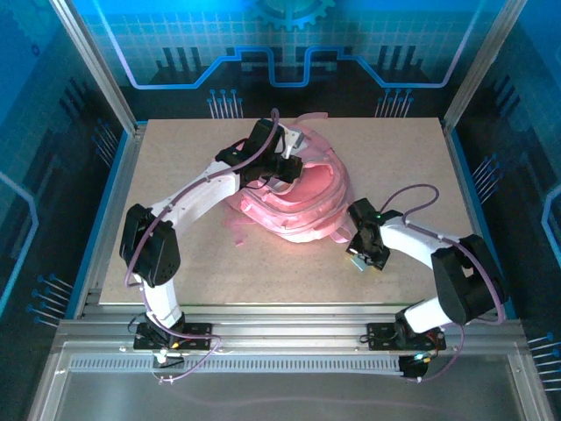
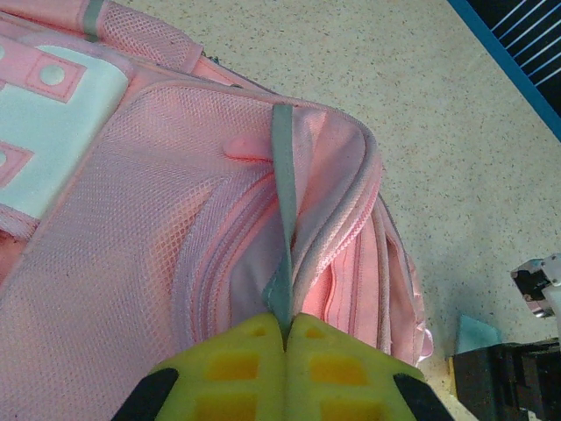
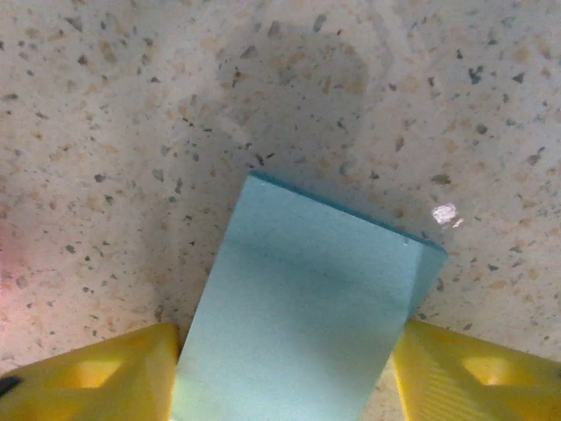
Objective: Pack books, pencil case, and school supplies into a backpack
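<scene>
The left jaws pinch tight on the grey strap (image 2: 281, 175) of the backpack (image 2: 131, 281). The right jaws, half-wide, touch both sides of the light-blue pad (image 3: 307, 289) over bare counter (image 3: 131, 105) beside the backpack's right edge.

The backpack (image 1: 298, 203) crowds the middle of the table (image 1: 175, 158), its top strap reaching the back edge.
</scene>
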Tool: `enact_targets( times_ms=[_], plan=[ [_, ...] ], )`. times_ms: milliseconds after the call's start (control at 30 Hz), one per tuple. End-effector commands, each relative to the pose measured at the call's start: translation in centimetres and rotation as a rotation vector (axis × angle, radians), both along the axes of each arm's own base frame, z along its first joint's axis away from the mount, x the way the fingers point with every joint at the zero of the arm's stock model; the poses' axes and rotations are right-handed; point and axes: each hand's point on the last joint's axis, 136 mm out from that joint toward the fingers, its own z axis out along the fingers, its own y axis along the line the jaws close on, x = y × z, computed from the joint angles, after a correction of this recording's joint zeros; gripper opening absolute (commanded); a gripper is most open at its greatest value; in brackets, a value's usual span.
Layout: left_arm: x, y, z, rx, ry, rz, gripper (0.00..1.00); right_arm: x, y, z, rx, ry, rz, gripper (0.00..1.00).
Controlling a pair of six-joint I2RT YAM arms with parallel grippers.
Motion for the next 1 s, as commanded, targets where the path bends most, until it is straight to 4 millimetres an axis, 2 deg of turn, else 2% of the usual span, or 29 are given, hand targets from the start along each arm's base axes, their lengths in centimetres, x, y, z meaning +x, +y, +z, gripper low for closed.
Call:
enact_targets(
  times_ms=[0,133,233,333,433,533,667,767,867,967],
  plan=[
    [0.0,-0.4,6.2,-0.114,-0.136,-0.013,0.00,-0.2,-0.3,0.0,-0.016,-0.020,-0.005,0.62],
    [0.0,-0.4,6.1,-0.112,-0.135,-0.013,0.00,-0.4,-0.4,0.0,-0.015,-0.023,0.001,0.59],
    [0.0,-0.2,6.3,-0.108,-0.143,-0.009,0.00,0.1,-0.3,0.6,-0.005,-0.045,0.022,0.50],
    [0.0,-0.1,6.4,-0.107,-0.143,-0.007,0.00,0.9,-0.4,2.3,0.006,-0.094,0.048,0.48],
    [0.2,0.0,6.5,-0.111,-0.146,-0.006,0.00,2.3,-0.2,5.3,0.010,-0.172,0.099,0.47],
    [0.4,-0.1,6.6,-0.116,-0.147,-0.008,0.00,4.1,1.0,8.4,0.045,-0.250,0.174,0.47],
    [0.5,-0.3,6.8,-0.124,-0.149,-0.015,0.00,7.9,4.0,12.6,0.134,-0.358,0.258,0.48],
    [0.7,-0.3,7.0,-0.124,-0.152,-0.016,0.00,10.9,5.8,14.9,0.181,-0.439,0.289,0.48],
    [0.8,-0.4,7.0,-0.120,-0.146,-0.015,0.00,13.6,8.2,16.5,0.257,-0.492,0.316,0.49],
    [0.9,-0.4,6.9,-0.126,-0.143,-0.009,0.00,16.1,10.4,17.0,0.326,-0.513,0.331,0.49]
  ],
)
